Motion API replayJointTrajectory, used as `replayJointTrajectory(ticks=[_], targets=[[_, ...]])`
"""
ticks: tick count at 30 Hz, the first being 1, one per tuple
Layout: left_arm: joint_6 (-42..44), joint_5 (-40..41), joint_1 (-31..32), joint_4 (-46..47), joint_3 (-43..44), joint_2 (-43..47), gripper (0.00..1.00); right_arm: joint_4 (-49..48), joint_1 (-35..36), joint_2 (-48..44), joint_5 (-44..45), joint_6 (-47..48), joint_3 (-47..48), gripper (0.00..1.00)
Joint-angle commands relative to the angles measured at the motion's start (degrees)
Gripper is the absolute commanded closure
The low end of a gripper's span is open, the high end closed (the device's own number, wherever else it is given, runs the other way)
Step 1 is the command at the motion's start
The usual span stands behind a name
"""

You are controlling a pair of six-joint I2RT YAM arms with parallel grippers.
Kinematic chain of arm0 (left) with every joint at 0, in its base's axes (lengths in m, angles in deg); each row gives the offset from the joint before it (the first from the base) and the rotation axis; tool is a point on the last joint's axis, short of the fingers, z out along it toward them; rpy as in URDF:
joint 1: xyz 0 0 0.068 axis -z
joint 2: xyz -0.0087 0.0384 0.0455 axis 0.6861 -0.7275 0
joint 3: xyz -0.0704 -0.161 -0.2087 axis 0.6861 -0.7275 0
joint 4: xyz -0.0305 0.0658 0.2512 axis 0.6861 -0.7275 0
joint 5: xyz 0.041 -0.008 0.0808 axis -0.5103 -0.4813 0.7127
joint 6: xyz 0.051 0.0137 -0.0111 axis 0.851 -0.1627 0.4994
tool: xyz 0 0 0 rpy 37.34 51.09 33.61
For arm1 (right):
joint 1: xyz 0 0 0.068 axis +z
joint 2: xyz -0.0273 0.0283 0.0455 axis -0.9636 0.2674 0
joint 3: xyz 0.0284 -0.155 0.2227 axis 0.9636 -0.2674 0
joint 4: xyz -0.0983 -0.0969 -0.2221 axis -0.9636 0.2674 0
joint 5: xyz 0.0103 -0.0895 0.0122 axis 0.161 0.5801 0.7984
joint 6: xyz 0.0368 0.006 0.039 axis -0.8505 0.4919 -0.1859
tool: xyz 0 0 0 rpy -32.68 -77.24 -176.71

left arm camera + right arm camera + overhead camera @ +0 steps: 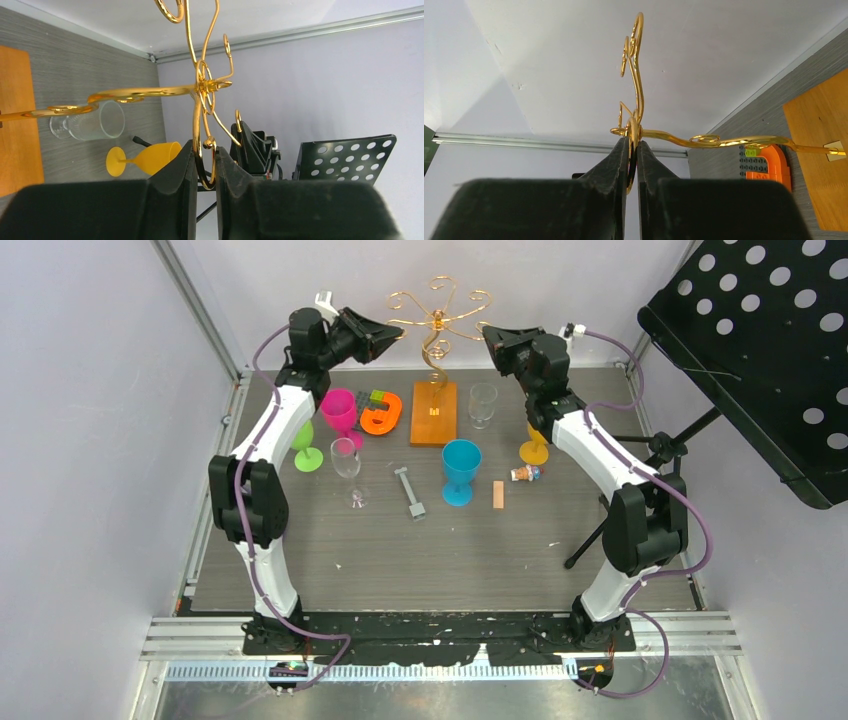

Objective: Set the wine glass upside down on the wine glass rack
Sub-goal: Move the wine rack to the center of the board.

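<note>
With my left tool (pixel 205 165) and right tool (pixel 633 150) each pinching a scrolled arm of the rack (pixel 433 412) at upper centre of the frame, and the clear glass (pixel 347 462) standing on the tabletop (pixel 330 550) left of centre, I fear uneven pulls could bend the thin wire or tip the rack.

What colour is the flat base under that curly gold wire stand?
The wine glass rack has an orange wooden base; the top view shows it best.

Robot lab: white-panelled booth (pixel 90 440), aluminium frame (pixel 203 312)
</note>
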Motion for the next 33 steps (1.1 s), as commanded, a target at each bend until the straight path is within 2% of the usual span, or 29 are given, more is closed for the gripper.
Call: replayJointTrajectory(ticks=[1,6,33], targets=[[0.19,-0.88,0.3,2.16,3.53,0.75,0.88,-0.9,0.08,0.11,-1.19,1.09,3.3,0.94],[0.2,-0.87,0.29,2.12,3.48,1.21,1.0,-0.04,0.06,-0.24,-1.59,1.29,3.26,0.95],[0.99,-1.22,-0.75,0.57,-3.57,10.09,1.0,10.38,2.68,-5.6,-2.34,5.4,4.67,0.94]])
